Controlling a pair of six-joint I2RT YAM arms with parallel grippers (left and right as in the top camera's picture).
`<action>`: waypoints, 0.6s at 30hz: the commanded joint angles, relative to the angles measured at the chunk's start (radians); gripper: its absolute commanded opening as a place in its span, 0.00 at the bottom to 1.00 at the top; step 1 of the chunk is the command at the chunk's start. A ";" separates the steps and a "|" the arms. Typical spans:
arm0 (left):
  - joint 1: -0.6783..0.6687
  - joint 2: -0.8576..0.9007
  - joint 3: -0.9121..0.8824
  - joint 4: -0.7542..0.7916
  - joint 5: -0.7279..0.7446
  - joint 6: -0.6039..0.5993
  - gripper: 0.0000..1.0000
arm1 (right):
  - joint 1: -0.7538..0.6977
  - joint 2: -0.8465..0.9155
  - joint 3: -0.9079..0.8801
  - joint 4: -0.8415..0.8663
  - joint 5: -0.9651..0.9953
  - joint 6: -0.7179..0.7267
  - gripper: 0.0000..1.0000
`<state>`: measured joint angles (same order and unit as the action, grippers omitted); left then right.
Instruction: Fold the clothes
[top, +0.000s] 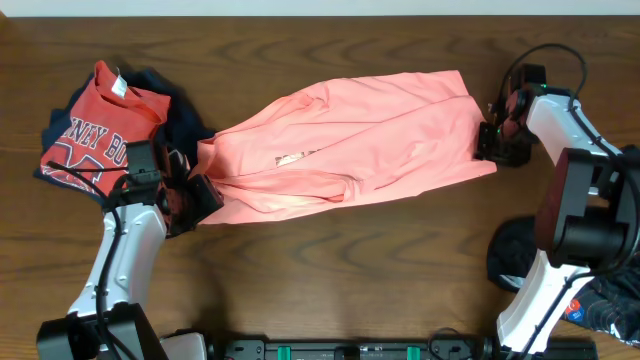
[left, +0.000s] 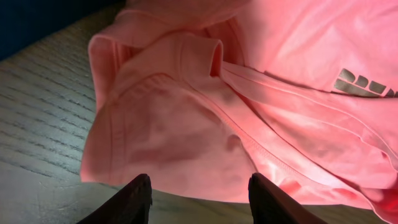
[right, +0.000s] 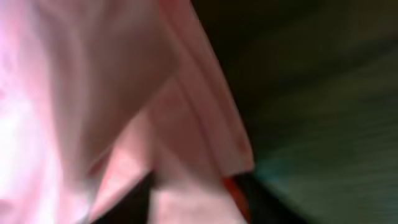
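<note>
The salmon-pink T-shirt lies spread out and creased across the middle of the table, with a small pale print on its chest. My left gripper is open at the shirt's left end. In the left wrist view its fingers hang above the table at the shirt's edge. My right gripper is at the shirt's right edge. The right wrist view is blurred; pink cloth lies between its two spread fingers.
A red shirt with white lettering lies on dark garments at the far left, close behind my left gripper. Another dark garment lies at the right front, beside the right arm's base.
</note>
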<state>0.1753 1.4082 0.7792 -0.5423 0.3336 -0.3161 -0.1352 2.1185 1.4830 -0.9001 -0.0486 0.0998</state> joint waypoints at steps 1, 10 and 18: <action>-0.003 0.004 -0.003 -0.004 -0.006 0.013 0.52 | 0.000 0.051 -0.006 -0.033 0.027 -0.011 0.01; -0.003 0.003 -0.003 -0.036 -0.005 0.013 0.38 | -0.104 0.000 -0.006 -0.220 0.352 0.135 0.01; -0.097 -0.017 0.042 0.029 0.039 0.106 0.45 | -0.144 -0.120 -0.004 -0.196 0.230 0.098 0.02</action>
<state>0.1215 1.4071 0.7811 -0.5331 0.3527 -0.2619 -0.2878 2.0899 1.4811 -1.1065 0.2260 0.2020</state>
